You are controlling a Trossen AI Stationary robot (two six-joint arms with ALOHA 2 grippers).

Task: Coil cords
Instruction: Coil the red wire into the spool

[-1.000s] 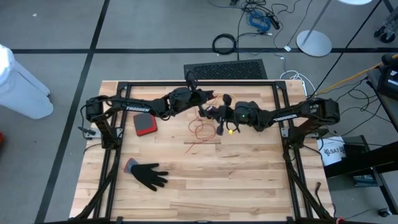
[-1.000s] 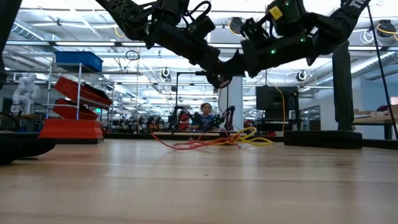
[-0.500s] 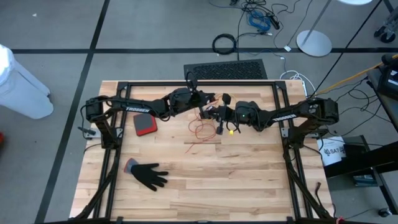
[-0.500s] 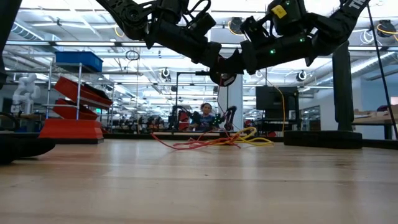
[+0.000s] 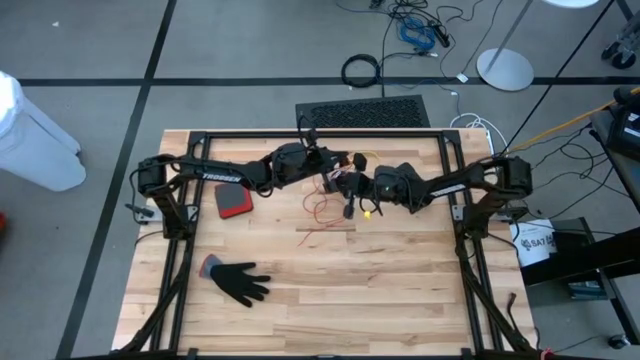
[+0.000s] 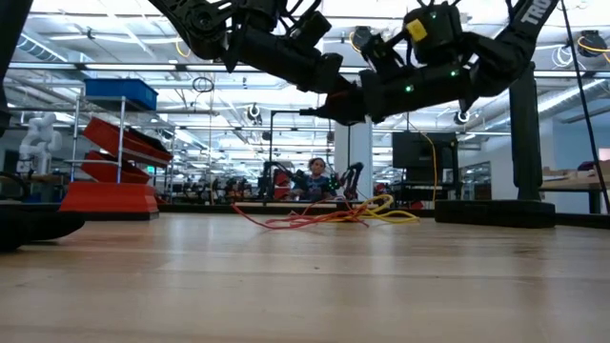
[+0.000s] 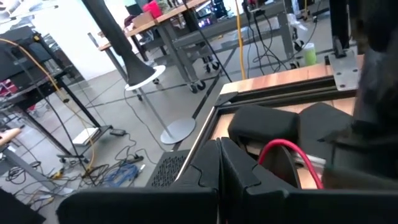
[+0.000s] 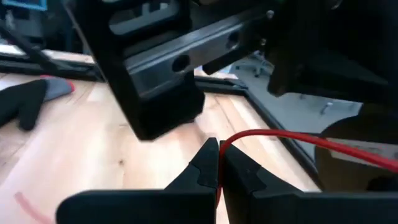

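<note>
A thin red-orange cord (image 5: 322, 209) lies partly in a loose loop on the wooden table's middle; in the low view the cord (image 6: 307, 219) sprawls on the far part of the table. Above it my two grippers meet tip to tip. My left gripper (image 5: 337, 179) reaches in from the table's left and my right gripper (image 5: 348, 188) from the right. Both are shut on the cord, seen close up at my left gripper (image 7: 219, 149) and my right gripper (image 8: 219, 151). In the low view they cross high over the table, left gripper (image 6: 345, 93), right gripper (image 6: 329, 107). My left gripper pinches a strand of the cord between its two fingers; the strand (image 7: 264, 148) arcs out beside the fingertips and curves down past the right arm. The fingers lie about level, coming from the table's left. The held stretch is clear of the table. My right gripper pinches the cord between its two fingers, at their free ends. From there the strand (image 8: 231, 139) runs off in a gentle arc (image 8: 311, 140) toward the left arm. The fingers lie about level, coming from the table's right, with the held stretch in the air.
A red and black pad (image 5: 232, 200) lies left of the grippers, a black glove (image 5: 240, 282) nearer the front left. A black frame (image 5: 440, 140) borders the table, with a dark mat (image 5: 362, 112) behind it. A thick black cable ring (image 5: 360, 70) lies on the floor.
My left gripper has rolled and tipped a little, and the place where the two grippers meet stands slightly higher over the table. Both grippers have stayed shut on the cord; the loop on the table has hardly shifted.
</note>
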